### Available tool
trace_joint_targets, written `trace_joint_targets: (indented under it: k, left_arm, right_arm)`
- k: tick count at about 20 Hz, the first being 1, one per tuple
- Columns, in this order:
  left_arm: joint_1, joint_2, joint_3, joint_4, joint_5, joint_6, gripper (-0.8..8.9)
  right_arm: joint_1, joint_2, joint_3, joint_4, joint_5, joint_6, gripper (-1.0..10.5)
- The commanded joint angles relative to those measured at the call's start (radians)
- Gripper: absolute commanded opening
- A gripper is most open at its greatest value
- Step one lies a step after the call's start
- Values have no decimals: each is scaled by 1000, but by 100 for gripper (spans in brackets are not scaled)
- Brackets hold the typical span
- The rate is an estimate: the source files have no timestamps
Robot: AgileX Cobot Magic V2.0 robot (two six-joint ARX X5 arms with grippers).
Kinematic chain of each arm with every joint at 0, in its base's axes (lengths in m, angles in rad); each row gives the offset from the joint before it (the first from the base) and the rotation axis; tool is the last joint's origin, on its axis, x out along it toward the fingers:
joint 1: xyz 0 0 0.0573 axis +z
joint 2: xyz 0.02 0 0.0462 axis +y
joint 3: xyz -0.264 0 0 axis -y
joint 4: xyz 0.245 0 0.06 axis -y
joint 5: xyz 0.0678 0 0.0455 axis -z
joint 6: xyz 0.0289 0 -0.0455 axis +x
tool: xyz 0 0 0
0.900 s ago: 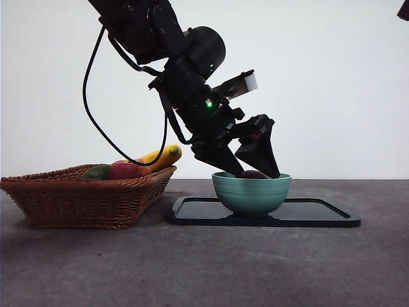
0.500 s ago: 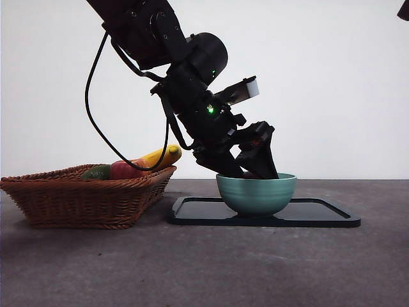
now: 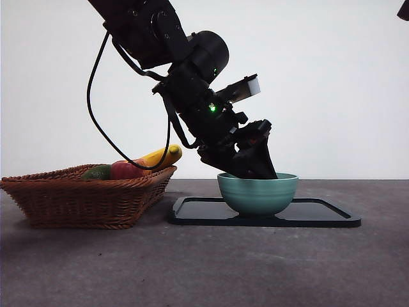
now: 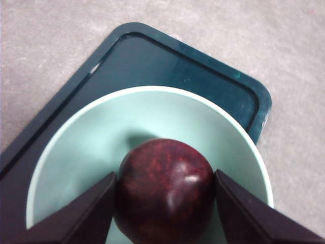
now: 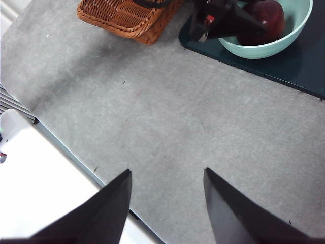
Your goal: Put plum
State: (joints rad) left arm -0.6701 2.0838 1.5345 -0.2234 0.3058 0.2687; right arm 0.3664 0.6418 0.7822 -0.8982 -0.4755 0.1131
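Observation:
The dark maroon plum (image 4: 165, 193) sits low inside the pale green bowl (image 4: 167, 112), and my left gripper (image 4: 166, 175) is shut on it, one jaw against each side. From the front, that gripper (image 3: 252, 169) dips into the bowl (image 3: 257, 195), which stands on the black tray (image 3: 319, 216); the plum is hidden there behind the jaws and rim. The right wrist view shows the plum (image 5: 264, 20) in the bowl (image 5: 274, 48) at a distance. My right gripper (image 5: 167, 173) hangs open above bare grey table, far from the tray.
A wicker basket (image 3: 83, 195) left of the tray holds a yellow banana (image 3: 160, 157), a red apple (image 3: 126, 170) and a green fruit (image 3: 97, 172). The table's edge (image 5: 71, 152) runs close under the right gripper. The waiting arm shows as a black tip (image 3: 404, 7).
The left gripper has sunk deeper into the bowl with the plum, which no longer shows above the rim from the front. The bowl has slid slightly right on the tray.

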Motion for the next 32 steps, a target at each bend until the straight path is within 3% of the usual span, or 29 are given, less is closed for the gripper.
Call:
trace_joint_targets:
  k: [1,9,16,22,26,32]
  left_arm:
    - [3,-16,31,7,1,-27,241]
    - [43,-295,32,-40,1,-80,244]
    - [124,-620,31,-322,1,-124,244]
    - [285,-772,-16,-544,1,-122,244]
    - [382,-834,-228,-451,2,-124,244]
    - [431,-817,-548,-135,-4,-124,240]
  right_arm:
    - [5,3,4,7,-3,11,226]
    - [5,3,4,23,3,10,226]
    - [5,3,4,33,3,9,226]
    - [5,3,4,39,4,7,226]
    - [5,3,4,44,5,6,226]
    - [5,3,4,47,4,6,226]
